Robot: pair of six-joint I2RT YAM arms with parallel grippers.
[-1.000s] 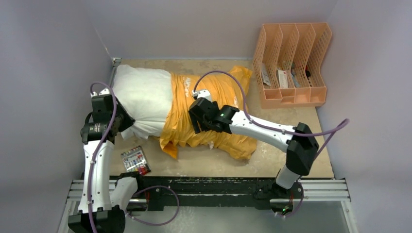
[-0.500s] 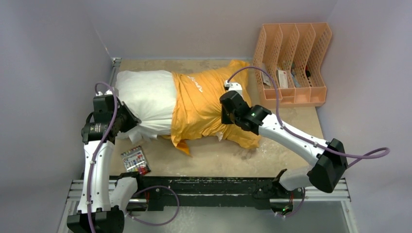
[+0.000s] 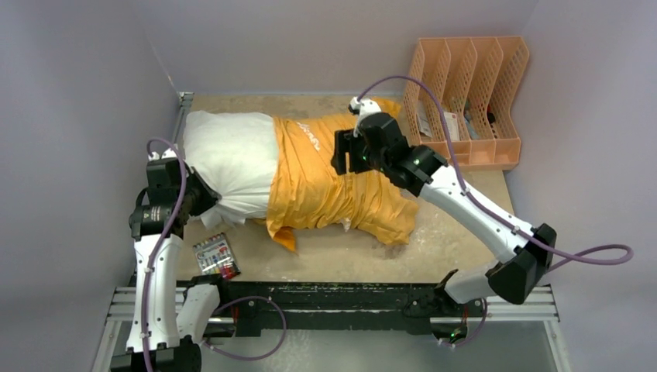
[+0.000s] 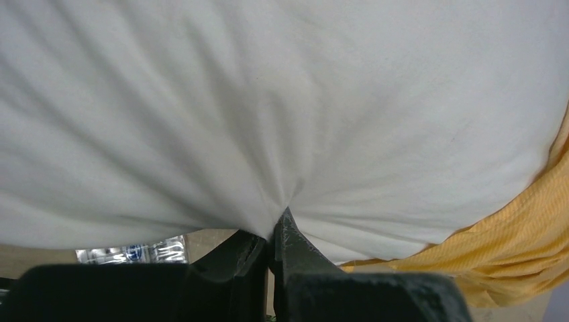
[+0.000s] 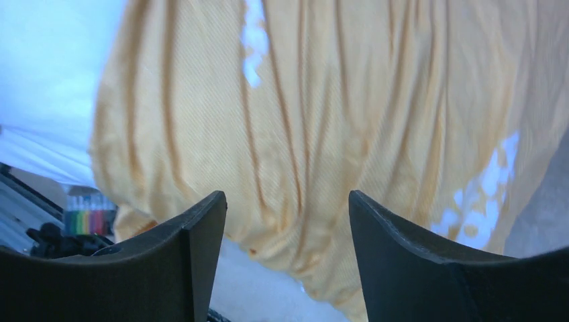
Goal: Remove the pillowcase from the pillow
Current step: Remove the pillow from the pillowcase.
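The peach slotted file rack point(image 3: 507, 93) at the far right holds a few flat items, possibly papers. The soft white pillow point(image 3: 228, 159) lies on the desk point(image 3: 325, 260), its right half inside the wrinkled orange pillowcase point(image 3: 325, 194). The left fingers point(image 4: 295, 248) are closed, pinching the pillow's near-left fabric. The right fingers point(image 5: 194, 255) stand apart above the pillowcase, holding nothing.

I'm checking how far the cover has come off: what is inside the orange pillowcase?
The pillow goes into the pillowcase; its left part shows bare and white. The rest is hidden under the orange fabric, so how far it reaches cannot be seen.
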